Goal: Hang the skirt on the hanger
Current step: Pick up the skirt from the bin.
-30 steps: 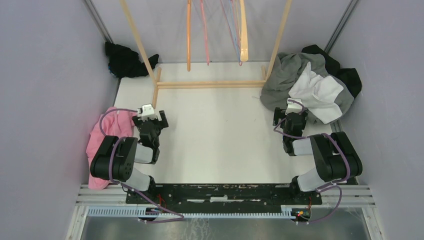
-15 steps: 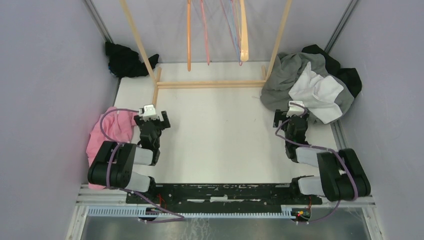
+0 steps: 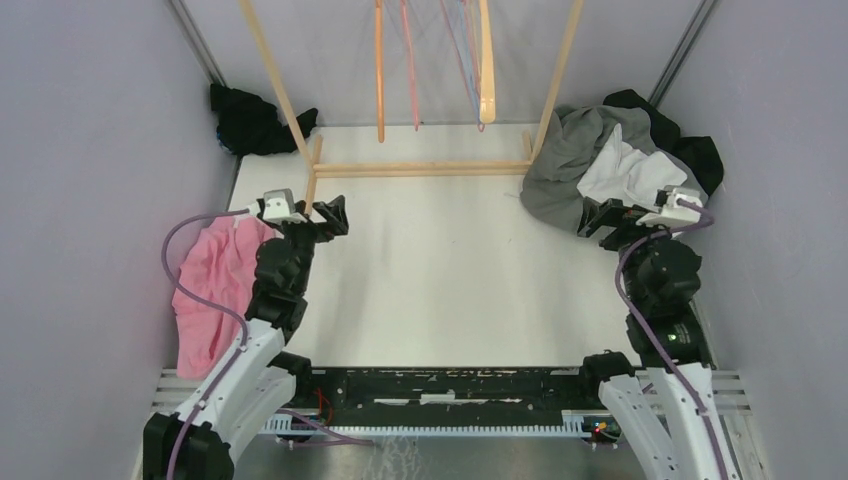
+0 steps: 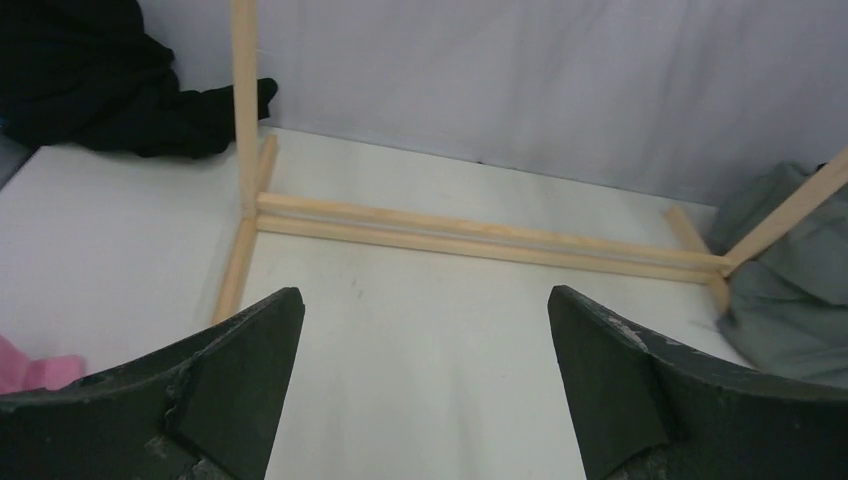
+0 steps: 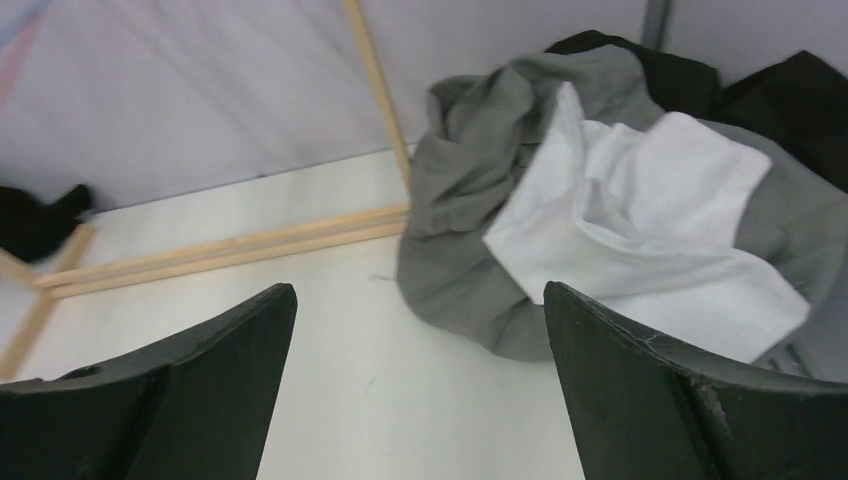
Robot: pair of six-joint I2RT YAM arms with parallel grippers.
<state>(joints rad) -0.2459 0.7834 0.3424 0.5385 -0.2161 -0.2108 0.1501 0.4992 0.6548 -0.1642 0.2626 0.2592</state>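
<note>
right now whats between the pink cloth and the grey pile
The left arm beside the pink cloth, then bare white table up to the grey pile; the top view shows it.

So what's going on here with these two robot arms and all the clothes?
Two robot arms are about to hang up a piece of clothing, but neither holds anything yet. The left gripper is open above the table, beside a pink garment. The right gripper is open too, facing a grey and white clothes pile. Hangers hang on the wooden rack at the far end, and a black garment lies in the far left corner.
</note>
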